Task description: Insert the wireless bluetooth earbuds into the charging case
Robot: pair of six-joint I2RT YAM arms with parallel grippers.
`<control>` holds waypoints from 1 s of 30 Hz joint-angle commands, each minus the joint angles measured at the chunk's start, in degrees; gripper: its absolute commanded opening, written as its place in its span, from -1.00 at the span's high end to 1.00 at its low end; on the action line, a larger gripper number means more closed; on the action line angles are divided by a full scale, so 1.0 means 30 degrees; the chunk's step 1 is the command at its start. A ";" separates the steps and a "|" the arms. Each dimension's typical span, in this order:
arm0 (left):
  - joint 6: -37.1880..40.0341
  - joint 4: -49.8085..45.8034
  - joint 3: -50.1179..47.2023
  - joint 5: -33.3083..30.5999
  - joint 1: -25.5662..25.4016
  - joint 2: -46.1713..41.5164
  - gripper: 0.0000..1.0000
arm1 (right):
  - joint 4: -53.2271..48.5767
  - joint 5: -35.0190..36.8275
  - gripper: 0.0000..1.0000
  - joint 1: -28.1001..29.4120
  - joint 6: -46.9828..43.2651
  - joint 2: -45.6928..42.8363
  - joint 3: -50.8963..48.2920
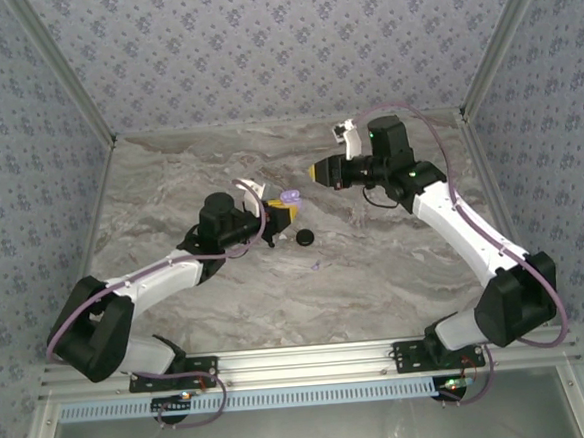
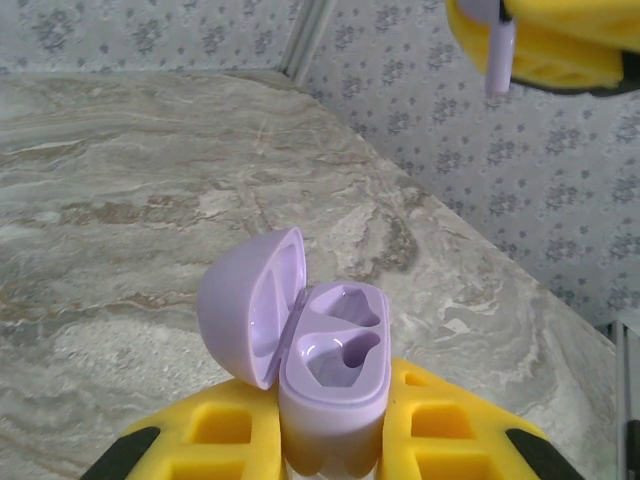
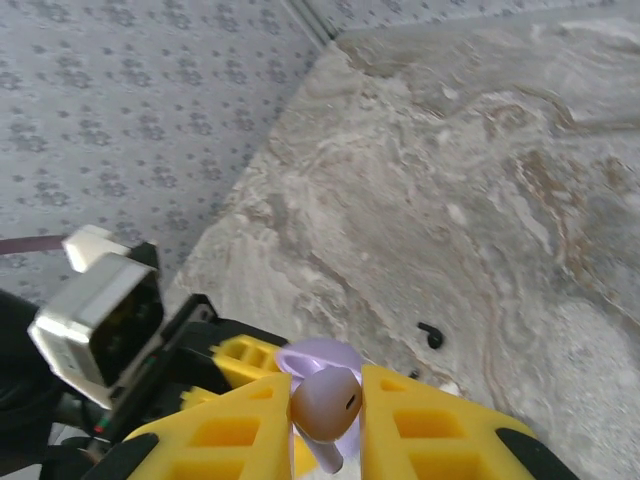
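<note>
Left wrist view: the left gripper [image 2: 330, 445] clamps the open charging case [image 2: 335, 365] above the counter [image 2: 130, 200]; both sockets are empty. The right gripper [image 3: 328, 400] pinches one lilac earbud [image 3: 322, 408], held apart from the case. Neither earbud is seated; both insertions remain.

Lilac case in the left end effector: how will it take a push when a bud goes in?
Probably slippery: the charging case is glossy and rounded, gripped only at its base by the left end effector, so a push may tilt it. Its open lid leans to one side and could swing if bumped.
</note>
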 commanded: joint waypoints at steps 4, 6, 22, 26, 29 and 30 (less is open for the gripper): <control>-0.0063 0.1859 0.1413 0.1334 -0.0266 0.0113 0.63 | 0.0865 -0.0593 0.55 0.0754 0.0387 -0.0696 0.0855; -0.0226 0.2047 0.1658 0.1392 -0.0386 0.0111 0.63 | 0.1075 -0.0608 0.55 0.0944 0.0370 -0.0768 0.0871; -0.1457 0.2752 0.2512 0.1544 -0.0806 0.0067 0.62 | 0.1568 -0.0256 0.56 0.1471 -0.0018 -0.1246 0.0713; -0.1665 0.2697 0.2648 0.1498 -0.0865 -0.0044 0.62 | 0.1611 -0.0256 0.55 0.1544 -0.0127 -0.1254 0.0697; -0.1695 0.2632 0.2723 0.1456 -0.0898 -0.0071 0.62 | 0.1539 -0.0166 0.55 0.1547 -0.0194 -0.1242 0.0681; -0.1727 0.2631 0.2717 0.1418 -0.0916 -0.0085 0.62 | 0.1512 -0.0183 0.55 0.1550 -0.0194 -0.1235 0.0683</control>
